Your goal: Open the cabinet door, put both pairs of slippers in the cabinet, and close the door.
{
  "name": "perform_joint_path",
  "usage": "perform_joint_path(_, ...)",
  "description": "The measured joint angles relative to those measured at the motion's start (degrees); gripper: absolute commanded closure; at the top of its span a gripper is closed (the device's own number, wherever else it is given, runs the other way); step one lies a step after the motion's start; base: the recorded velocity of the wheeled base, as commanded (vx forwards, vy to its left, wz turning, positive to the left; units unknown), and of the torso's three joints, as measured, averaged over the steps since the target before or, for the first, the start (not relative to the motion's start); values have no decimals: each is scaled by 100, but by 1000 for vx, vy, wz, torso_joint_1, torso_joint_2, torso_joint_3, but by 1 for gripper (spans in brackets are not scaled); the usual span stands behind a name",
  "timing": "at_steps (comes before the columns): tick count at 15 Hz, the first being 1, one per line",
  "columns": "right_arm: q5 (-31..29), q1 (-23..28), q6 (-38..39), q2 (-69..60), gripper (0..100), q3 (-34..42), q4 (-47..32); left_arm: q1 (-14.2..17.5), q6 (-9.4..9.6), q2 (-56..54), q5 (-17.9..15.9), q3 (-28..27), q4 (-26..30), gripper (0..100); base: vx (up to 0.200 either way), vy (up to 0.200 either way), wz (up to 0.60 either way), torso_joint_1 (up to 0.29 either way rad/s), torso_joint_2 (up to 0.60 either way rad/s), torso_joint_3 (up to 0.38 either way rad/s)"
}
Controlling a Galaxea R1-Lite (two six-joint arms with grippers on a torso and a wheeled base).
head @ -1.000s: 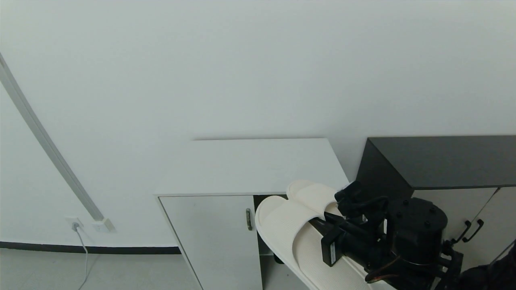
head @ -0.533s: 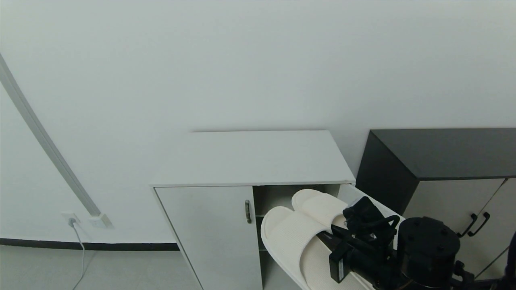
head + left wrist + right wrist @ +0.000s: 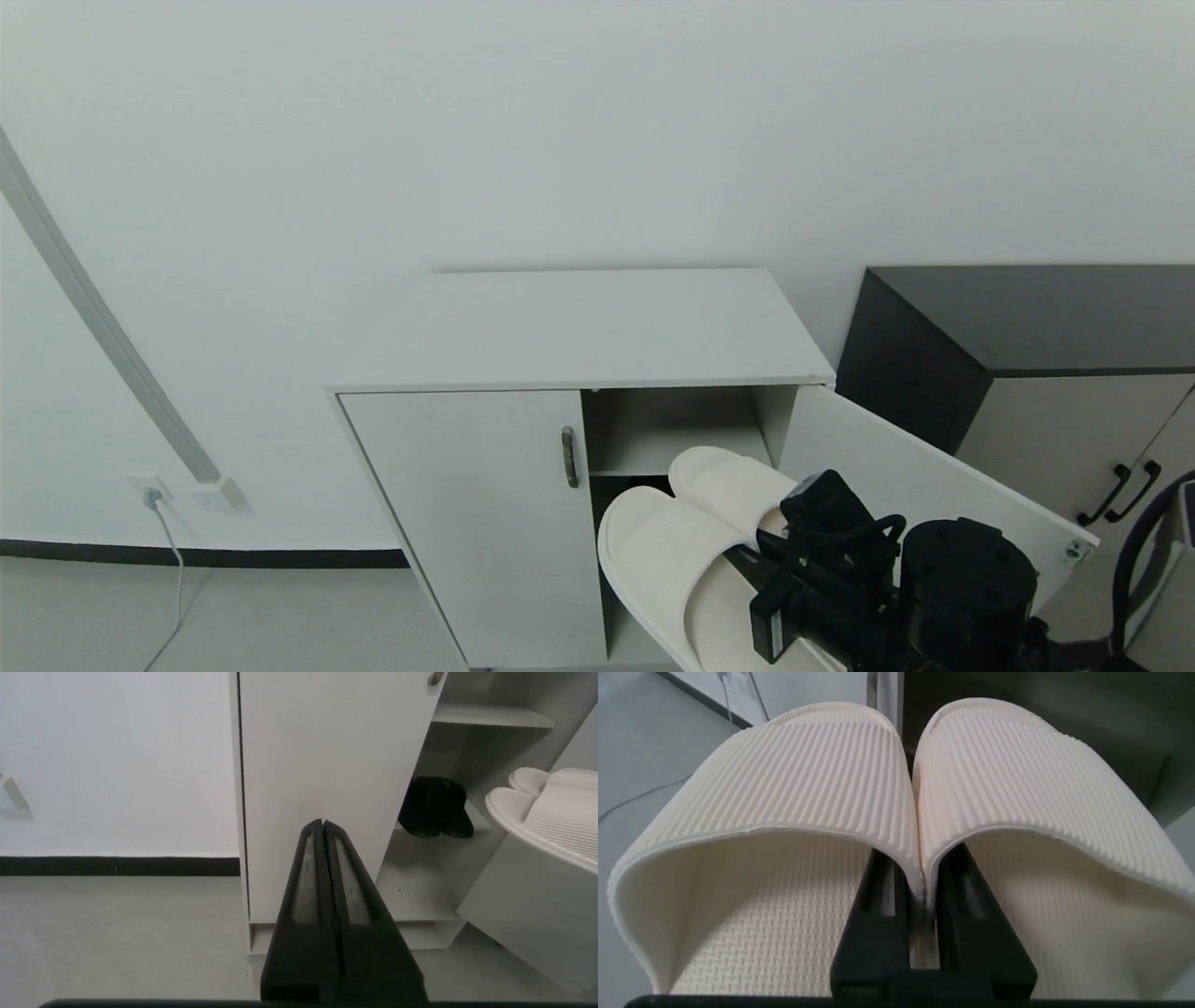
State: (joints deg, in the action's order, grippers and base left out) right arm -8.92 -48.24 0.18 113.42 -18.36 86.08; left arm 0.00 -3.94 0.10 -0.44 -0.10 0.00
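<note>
The right gripper (image 3: 920, 873) is clamped on the touching inner edges of the white slippers (image 3: 906, 793), held just before the cabinet's (image 3: 579, 327) open right side. The left gripper (image 3: 323, 859), closed and empty, faces the closed left door (image 3: 318, 756). A dark pair (image 3: 437, 807) sits on a lower shelf inside. The right door (image 3: 896, 476) stands open. A black cabinet (image 3: 1018, 317) stands beside it, against the white wall (image 3: 560, 131).

The white cabinet (image 3: 579, 327) stands on the grey floor (image 3: 233, 616) against the far wall. Its left door (image 3: 485, 523) is closed and its right door (image 3: 896, 485) is swung open toward the near right. Inside the open right half, an upper shelf (image 3: 672, 457) lies bare. Below it is a lower board (image 3: 420, 891), and a dark pair of slippers (image 3: 436, 807) rests on its far part, toes together.
</note>
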Motion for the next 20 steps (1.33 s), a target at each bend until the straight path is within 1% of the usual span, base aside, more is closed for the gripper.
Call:
perform_joint_path(11,4,-10,-2,289,100,28,93,0,0,0,0,0,0,100,0,0,0,-191,510,315)
perform_joint_path(17,4,-5,0,336,100,50,176,0,0,0,0,0,2,100,0,0,0,-137,471,337)
perform_joint_path(18,4,-5,-16,384,100,59,325,0,0,0,0,0,10,100,0,0,0,-61,330,246)
perform_joint_path(20,-29,12,-155,513,100,65,386,0,2,0,0,0,0,100,0,0,0,-34,144,110)
